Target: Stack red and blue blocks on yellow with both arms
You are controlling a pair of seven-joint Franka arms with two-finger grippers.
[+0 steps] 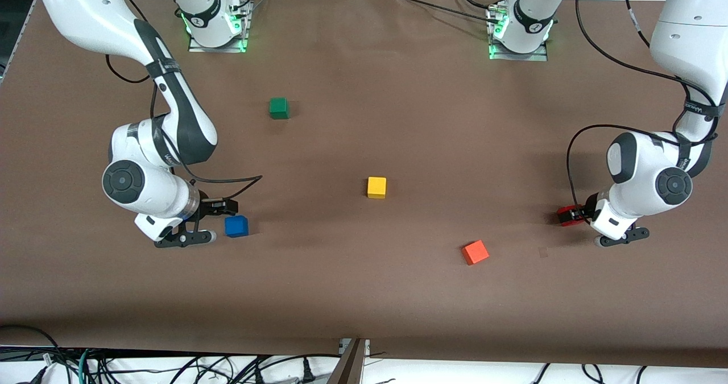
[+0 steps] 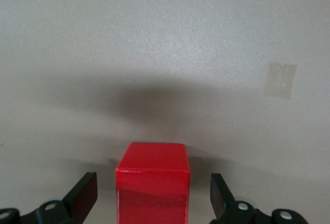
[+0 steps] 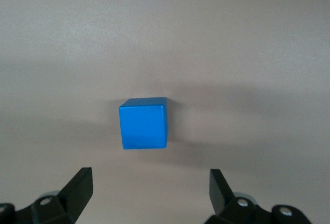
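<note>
Front view: left gripper (image 1: 575, 215) straddles the red block (image 1: 566, 214), fingers apart, not touching; right gripper (image 1: 223, 206), fingers spread, hangs beside the blue block (image 1: 236, 226).

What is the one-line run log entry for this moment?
left gripper: open, around red cube | right gripper: open, beside blue cube | yellow cube: bare, nothing stacked

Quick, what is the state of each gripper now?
Left gripper: open around the red block, not gripping yet.
Right gripper: open, holding nothing, beside the blue block.
</note>
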